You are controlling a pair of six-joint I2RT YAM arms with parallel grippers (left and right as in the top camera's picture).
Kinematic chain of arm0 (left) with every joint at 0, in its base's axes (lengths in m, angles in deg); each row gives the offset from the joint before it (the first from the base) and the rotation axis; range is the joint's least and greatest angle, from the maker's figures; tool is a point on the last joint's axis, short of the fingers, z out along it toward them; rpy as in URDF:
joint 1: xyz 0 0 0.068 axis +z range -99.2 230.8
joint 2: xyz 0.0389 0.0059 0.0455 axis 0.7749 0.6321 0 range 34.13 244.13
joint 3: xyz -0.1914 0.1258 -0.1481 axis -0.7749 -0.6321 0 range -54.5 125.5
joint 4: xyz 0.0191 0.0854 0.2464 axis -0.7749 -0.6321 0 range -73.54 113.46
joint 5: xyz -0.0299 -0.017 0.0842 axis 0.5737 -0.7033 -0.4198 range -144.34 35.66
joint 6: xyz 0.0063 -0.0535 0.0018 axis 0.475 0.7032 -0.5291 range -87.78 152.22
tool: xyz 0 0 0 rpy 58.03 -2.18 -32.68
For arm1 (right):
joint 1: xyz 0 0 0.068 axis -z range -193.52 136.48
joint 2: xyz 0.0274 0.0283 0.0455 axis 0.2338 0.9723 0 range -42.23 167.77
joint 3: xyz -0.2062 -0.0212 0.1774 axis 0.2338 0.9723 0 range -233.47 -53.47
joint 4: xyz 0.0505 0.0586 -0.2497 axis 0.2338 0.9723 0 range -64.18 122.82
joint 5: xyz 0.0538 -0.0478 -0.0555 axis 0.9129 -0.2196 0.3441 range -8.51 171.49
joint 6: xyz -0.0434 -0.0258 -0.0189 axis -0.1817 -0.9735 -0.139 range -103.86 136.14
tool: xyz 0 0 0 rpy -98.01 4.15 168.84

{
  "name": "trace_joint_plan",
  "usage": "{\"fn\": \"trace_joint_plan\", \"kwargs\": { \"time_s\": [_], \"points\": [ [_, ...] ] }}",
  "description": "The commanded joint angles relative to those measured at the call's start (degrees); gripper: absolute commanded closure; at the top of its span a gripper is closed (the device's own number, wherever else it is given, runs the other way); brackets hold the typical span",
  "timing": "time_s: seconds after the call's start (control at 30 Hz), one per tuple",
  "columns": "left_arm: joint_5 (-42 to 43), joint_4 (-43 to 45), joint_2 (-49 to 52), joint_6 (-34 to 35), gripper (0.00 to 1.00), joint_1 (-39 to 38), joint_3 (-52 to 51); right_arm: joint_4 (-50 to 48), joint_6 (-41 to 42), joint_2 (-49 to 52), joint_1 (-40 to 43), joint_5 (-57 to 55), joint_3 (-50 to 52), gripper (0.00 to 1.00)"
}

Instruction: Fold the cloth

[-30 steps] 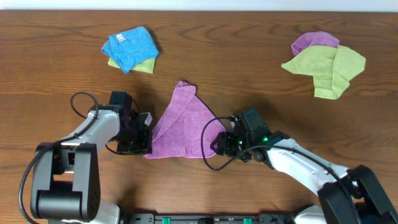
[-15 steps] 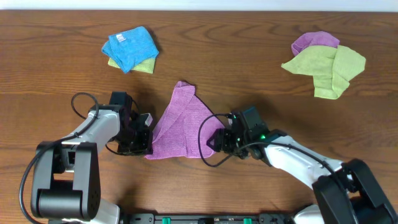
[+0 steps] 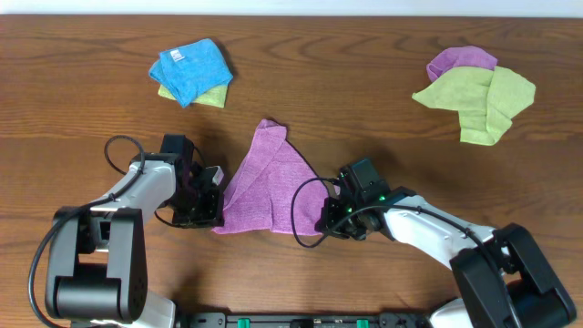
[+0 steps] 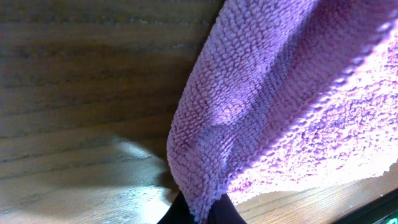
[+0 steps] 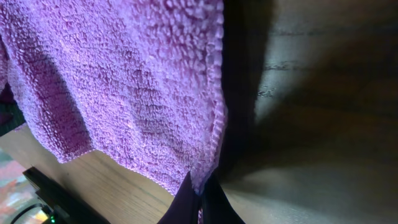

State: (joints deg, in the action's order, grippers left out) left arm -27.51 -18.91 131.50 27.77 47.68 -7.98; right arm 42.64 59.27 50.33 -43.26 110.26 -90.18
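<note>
The lilac-purple cloth (image 3: 269,182) lies in a rough triangle at the table's middle, its point toward the back. My left gripper (image 3: 215,217) is shut on its near left corner. In the left wrist view the cloth (image 4: 273,93) rises from between the dark fingertips of the left gripper (image 4: 200,213). My right gripper (image 3: 324,222) is shut on the near right corner. In the right wrist view the cloth's (image 5: 112,81) hemmed edge runs down into the pinched right gripper (image 5: 200,198).
A bright blue cloth (image 3: 191,66) rests on a lime-green one (image 3: 211,96) at the back left. At the back right lies a lime-green cloth (image 3: 478,98) over a purple one (image 3: 460,60). A black cable loop (image 3: 298,205) crosses the lilac cloth's right edge.
My right gripper came in to the cloth's near right corner and closed on it. The left gripper has kept its hold and stayed in place.
</note>
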Motion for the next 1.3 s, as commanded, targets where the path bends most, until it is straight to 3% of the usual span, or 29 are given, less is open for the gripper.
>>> {"fn": "trace_joint_plan", "kwargs": {
  "time_s": [0.0, 0.17, 0.47, 0.83, 1.27],
  "points": [
    [-0.6, -1.0, 1.8, 1.0, 0.94, -0.3, -0.9, 0.8, -2.7, 1.0, 0.1, -4.0, 1.4, 0.99],
    [3.5, -5.3, 0.8, 1.4, 0.95, -0.3, 5.1, 3.3, -4.7, -6.4, 1.2, -5.8, -1.4, 0.99],
    [4.1, -12.5, -3.1, 6.6, 0.94, -0.3, 26.5, 3.4, -9.8, -22.9, 6.6, -12.9, -11.1, 0.99],
    [6.2, -10.8, -3.4, 13.7, 0.94, -0.3, 48.6, -0.2, -14.8, -22.4, 13.7, -15.3, -21.9, 0.99],
    [5.6, 2.1, -0.1, 16.6, 0.94, -0.3, 51.1, -4.6, -20.6, -9.2, 16.7, -15.4, -32.0, 0.99]
  ]
}}
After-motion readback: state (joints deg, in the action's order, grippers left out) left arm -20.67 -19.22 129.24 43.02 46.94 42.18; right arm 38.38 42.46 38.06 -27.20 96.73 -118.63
